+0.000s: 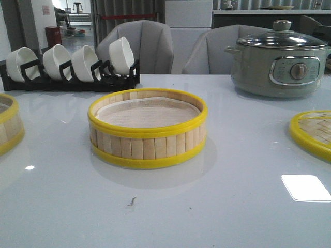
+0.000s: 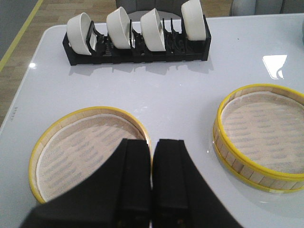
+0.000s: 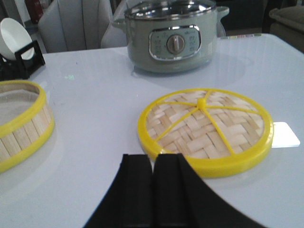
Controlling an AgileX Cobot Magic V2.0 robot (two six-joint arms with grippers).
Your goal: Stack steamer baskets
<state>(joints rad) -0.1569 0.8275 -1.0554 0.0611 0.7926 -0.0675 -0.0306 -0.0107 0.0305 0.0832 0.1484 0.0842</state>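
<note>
One steamer basket (image 1: pixel 148 129) with bamboo slat walls, yellow rims and a white liner stands in the middle of the table; it also shows in the left wrist view (image 2: pixel 261 135) and the right wrist view (image 3: pixel 21 126). The second basket (image 1: pixel 9 129) sits at the left edge, seen partly in the left wrist view (image 2: pixel 83 149). My left gripper (image 2: pixel 152 142) is shut and empty, held above that basket's near rim. My right gripper (image 3: pixel 153 159) is shut and empty, above the table beside the lid. Neither gripper shows in the front view.
A flat woven bamboo lid (image 3: pixel 205 130) with yellow rim lies at the right (image 1: pixel 313 132). A grey-green electric pot (image 1: pixel 279 62) stands at the back right. A black rack with white bowls (image 1: pixel 70 64) stands at the back left. Chairs are behind the table.
</note>
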